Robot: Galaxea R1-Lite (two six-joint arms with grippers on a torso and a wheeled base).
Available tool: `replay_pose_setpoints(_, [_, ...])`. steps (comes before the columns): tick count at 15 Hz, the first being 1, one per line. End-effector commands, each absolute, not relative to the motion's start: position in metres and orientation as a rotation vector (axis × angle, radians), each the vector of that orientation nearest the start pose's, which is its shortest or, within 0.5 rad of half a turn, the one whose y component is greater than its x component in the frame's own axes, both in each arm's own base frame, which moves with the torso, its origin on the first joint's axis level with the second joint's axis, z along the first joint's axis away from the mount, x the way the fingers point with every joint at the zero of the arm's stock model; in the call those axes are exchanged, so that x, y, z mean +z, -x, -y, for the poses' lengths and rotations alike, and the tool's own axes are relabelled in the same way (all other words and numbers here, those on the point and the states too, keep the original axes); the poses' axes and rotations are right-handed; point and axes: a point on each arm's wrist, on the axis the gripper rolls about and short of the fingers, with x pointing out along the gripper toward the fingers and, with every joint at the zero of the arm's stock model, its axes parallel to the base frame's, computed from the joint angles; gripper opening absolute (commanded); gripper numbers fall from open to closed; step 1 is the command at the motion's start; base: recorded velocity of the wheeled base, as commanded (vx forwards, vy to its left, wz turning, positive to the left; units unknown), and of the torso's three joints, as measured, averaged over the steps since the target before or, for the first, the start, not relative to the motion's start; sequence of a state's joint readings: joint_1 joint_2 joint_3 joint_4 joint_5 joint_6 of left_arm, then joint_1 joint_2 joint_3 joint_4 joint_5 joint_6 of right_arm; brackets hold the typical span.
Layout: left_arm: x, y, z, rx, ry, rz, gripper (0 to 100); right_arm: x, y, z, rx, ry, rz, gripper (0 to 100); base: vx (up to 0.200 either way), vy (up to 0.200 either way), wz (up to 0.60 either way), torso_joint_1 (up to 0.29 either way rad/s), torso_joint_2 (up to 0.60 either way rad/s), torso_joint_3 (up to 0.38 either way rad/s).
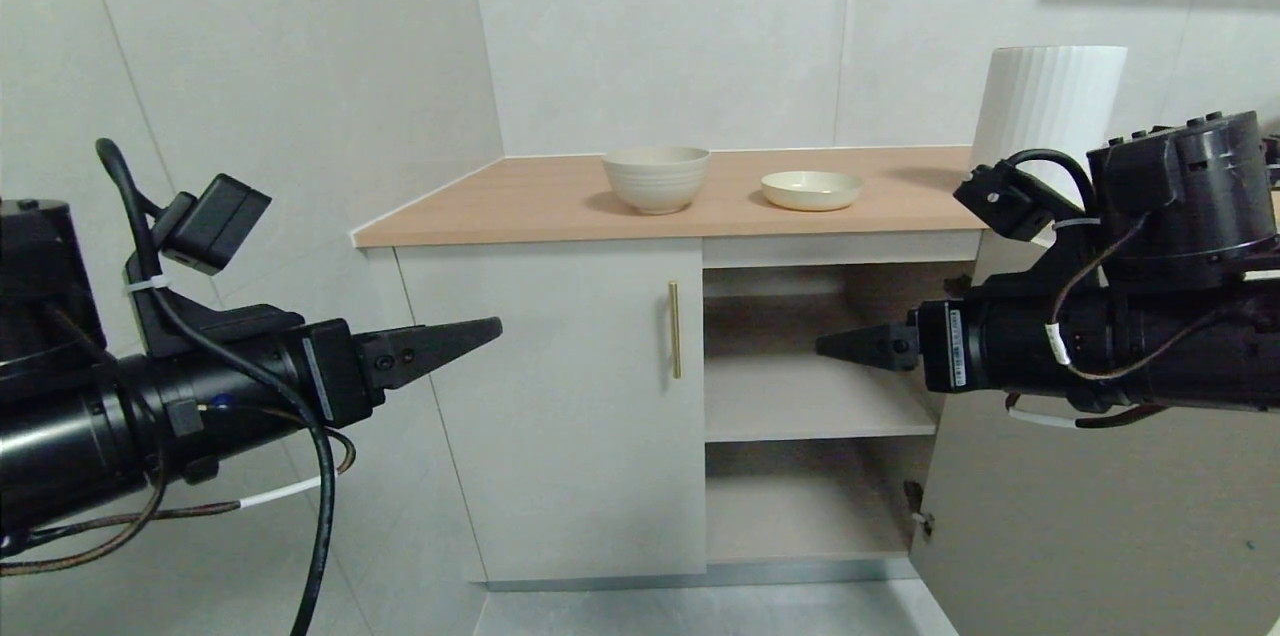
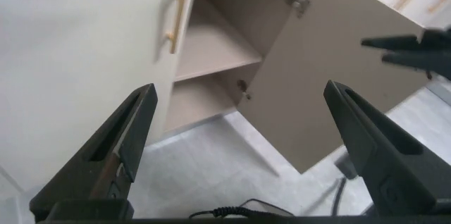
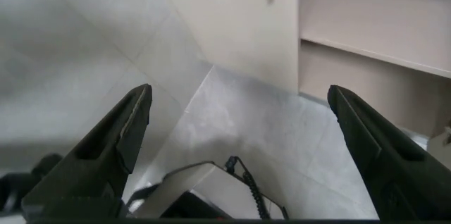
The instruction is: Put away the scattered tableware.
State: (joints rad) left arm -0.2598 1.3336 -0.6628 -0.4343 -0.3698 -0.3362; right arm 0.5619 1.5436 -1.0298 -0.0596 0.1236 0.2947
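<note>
Nothing was in hand yet, so this was the opening of the job. The ribbed bowl (image 1: 656, 178) and the shallow dish (image 1: 811, 189) both sat on the countertop (image 1: 520, 196) at the far side, the bowl to the left and the dish just right of it, a little apart and not touching. Below them the cabinet's right door (image 1: 1090, 516) stood open, showing a bare middle shelf (image 1: 800, 406). The left door (image 1: 560, 396) with its gold handle (image 1: 674, 329) was closed.

By my reading, storage was ready and the first pick had not begun. The next move called for one arm to rise to counter height and come in over a rim. The bowl's upright wall looked the easier bite. The dish is low and flat, so it would need a careful pinch on its lip. After that came a carry down onto the shelf, staying clear of the open door.

The left gripper (image 1: 495, 326) hung near and to the left, level with the cabinet front and well below the counter. Its jaws were spread wide, with nothing between them and nothing touched. The right gripper (image 1: 825, 346) hung before the open compartment, jaws likewise parted wide and empty.
</note>
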Motion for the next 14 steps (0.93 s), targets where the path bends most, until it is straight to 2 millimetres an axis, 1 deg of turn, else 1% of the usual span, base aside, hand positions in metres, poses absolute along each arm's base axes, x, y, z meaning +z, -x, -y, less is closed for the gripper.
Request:
replay_pose_setpoints(1, [0.217, -0.203, 0.062, -0.582, 0.325, -0.347, 100, 0.238, -0.226, -0.146, 0.605, -0.179, -0.536, 100, 0.0, 0.0, 0.0, 0.0, 0.0, 0.0])
replay_pose_setpoints(7, [0.211, -0.205, 0.068, -0.607, 0.287, -0.369, 100, 0.238, -0.223, -0.143, 0.597, -0.175, -0.556, 100, 0.2, 0.0, 0.0, 0.001, 0.0, 0.005])
replay_pose_setpoints(10, [0.211, -0.21, 0.077, -0.636, 0.283, -0.376, 100, 0.24, -0.221, -0.139, 0.597, -0.181, -0.546, 100, 0.2, 0.0, 0.0, 0.004, 0.0, 0.001])
replay_pose_setpoints(14, [0.214, -0.213, 0.082, -0.654, 0.281, -0.369, 100, 0.239, -0.221, -0.138, 0.589, -0.175, -0.544, 100, 0.0, 0.0, 0.0, 0.0, 0.0, 0.0])
